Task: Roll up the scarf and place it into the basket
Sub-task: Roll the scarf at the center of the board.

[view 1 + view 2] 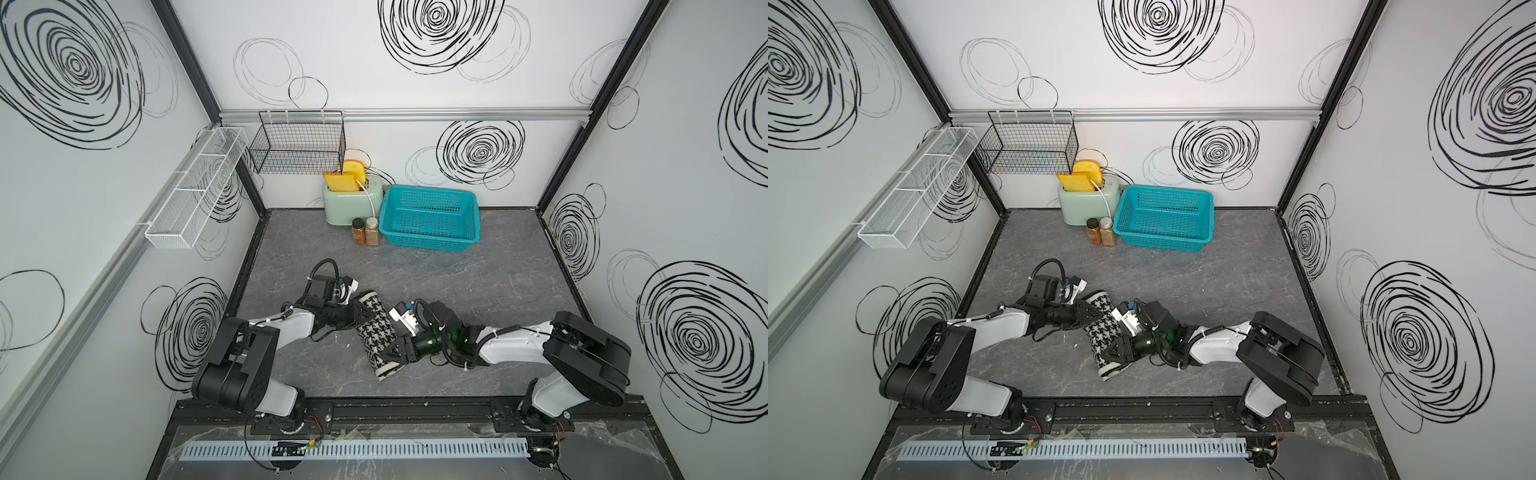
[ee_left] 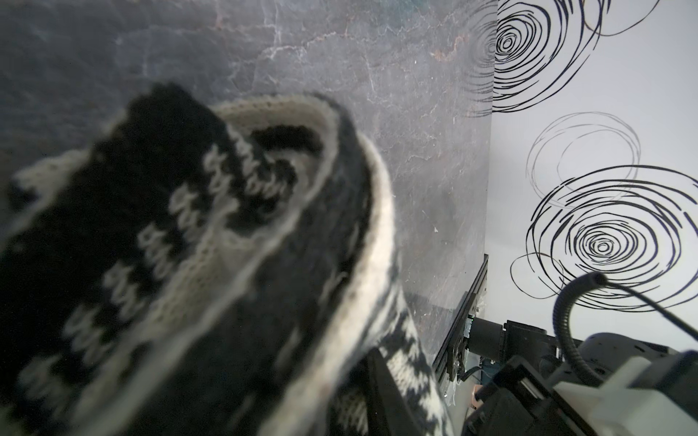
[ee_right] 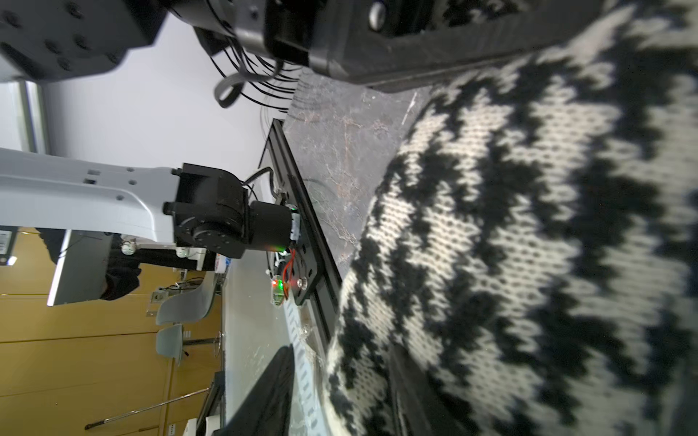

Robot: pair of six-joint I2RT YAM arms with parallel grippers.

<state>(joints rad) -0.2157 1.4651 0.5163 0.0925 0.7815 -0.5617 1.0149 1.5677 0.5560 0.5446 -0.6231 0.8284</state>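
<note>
The scarf [image 1: 376, 328] [image 1: 1102, 332] lies rolled into a houndstooth tube on the grey table, its length running from far to near. My left gripper [image 1: 362, 311] [image 1: 1090, 312] is shut on the far end. That end's spiral [image 2: 226, 264] fills the left wrist view, with one black finger [image 2: 381, 385] against the knit. My right gripper [image 1: 388, 353] [image 1: 1113, 354] is open at the roll's right side nearer the front. One finger [image 3: 409, 381] presses into the cloth [image 3: 528, 226]. The turquoise basket [image 1: 428, 240] [image 1: 1163, 243] stands empty by the back wall.
A mint toaster [image 1: 353, 203] holding bread stands left of the basket, with two spice jars [image 1: 365, 231] in front of it. A black wire basket [image 1: 297, 145] hangs on the back wall. A white mesh rack [image 1: 191, 195] hangs on the left wall.
</note>
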